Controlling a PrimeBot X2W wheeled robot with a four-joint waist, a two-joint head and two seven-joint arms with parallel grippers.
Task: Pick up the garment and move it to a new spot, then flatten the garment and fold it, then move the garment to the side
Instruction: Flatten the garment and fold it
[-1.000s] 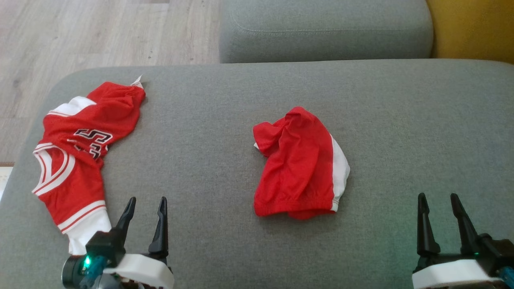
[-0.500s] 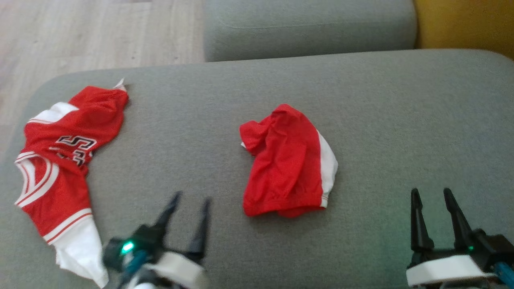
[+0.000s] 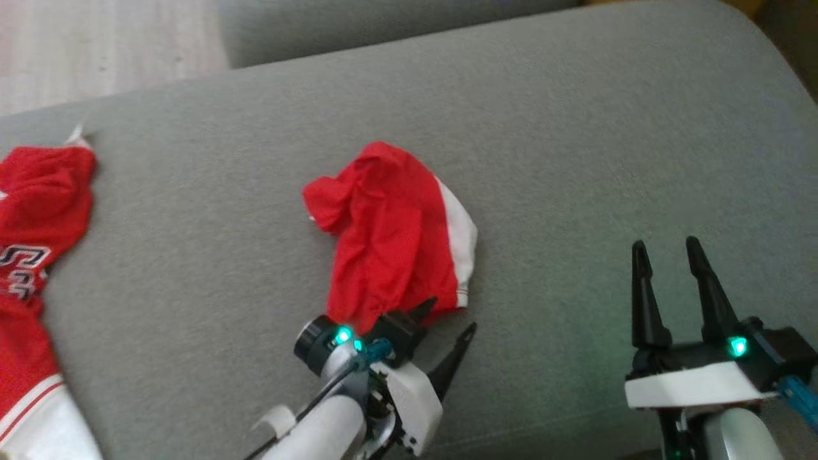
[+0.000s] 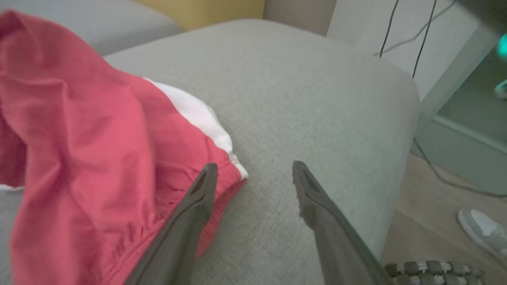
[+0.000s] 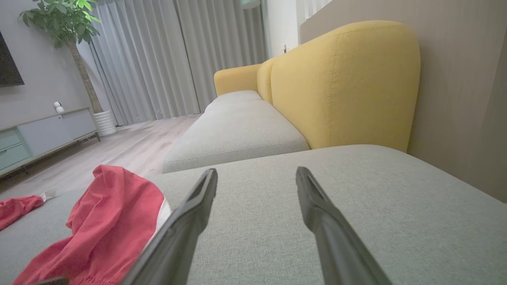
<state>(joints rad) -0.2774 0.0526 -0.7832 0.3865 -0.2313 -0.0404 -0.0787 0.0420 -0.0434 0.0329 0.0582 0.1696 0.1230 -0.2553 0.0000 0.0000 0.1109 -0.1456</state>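
The left pincer (image 3: 452,313) stands spread wide at the near edge of the red garment (image 3: 390,230). In the left wrist view one finger lies over the gathered band (image 4: 132,237) and the other over bare upholstery to the right. Whether that finger actually touches the cloth cannot be told. The right pincer (image 3: 663,243) is also spread, holds nothing and hangs well to the right of the garment.

The garment lies crumpled around the middle of the grey sofa cushion (image 3: 575,160), with a white side stripe (image 4: 194,114) along its right edge. A red-and-white jersey (image 3: 32,211) lies well apart at the cushion's left end.

The cloth looks thin, light and quite limp, so it will likely sag and bunch from wherever it is lifted, and a shallow pinch on one smooth layer could slip. The gathered band looks like the best hold, being thicker and ridged. The corner where it meets the stripe would also help later spreading.
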